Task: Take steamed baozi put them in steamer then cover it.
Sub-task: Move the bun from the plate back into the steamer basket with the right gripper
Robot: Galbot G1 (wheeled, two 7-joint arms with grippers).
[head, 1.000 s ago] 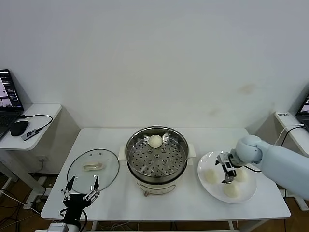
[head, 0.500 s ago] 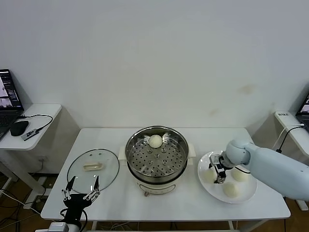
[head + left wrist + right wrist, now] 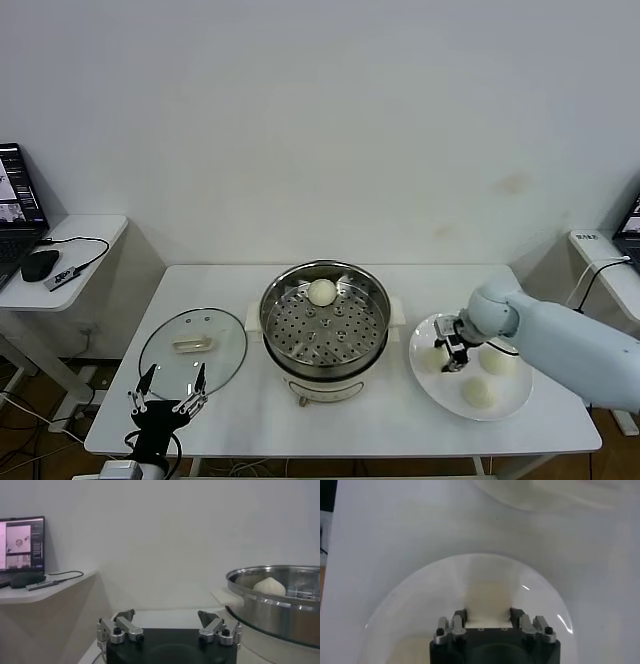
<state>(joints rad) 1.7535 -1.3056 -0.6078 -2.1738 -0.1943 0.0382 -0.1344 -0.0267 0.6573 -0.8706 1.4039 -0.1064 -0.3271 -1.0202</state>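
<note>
Right hand (image 3: 452, 352) lowered onto the white plate (image 3: 512, 398) at the right end of the worktop (image 3: 420, 425), fingers (image 3: 461, 617) set either side of one steamed baozi (image 3: 488, 597) and seemingly touching it; whether fully clamped cannot be told. Two more buns (image 3: 481, 392) lying on the same plate just beside, kept within the right arm's easy reach. A fourth bun (image 3: 322, 292) already seated at the back of the perforated tray inside the steamer (image 3: 325, 325), mid-worktop, leaving the front of the tray free for the rest. Glass lid (image 3: 193, 346) laid flat to the steamer's left, out of the loading path, ready for covering last. Left hand (image 3: 167, 398) parked spread open and empty at the worktop's front edge near that lid, probably waiting to place it.
</note>
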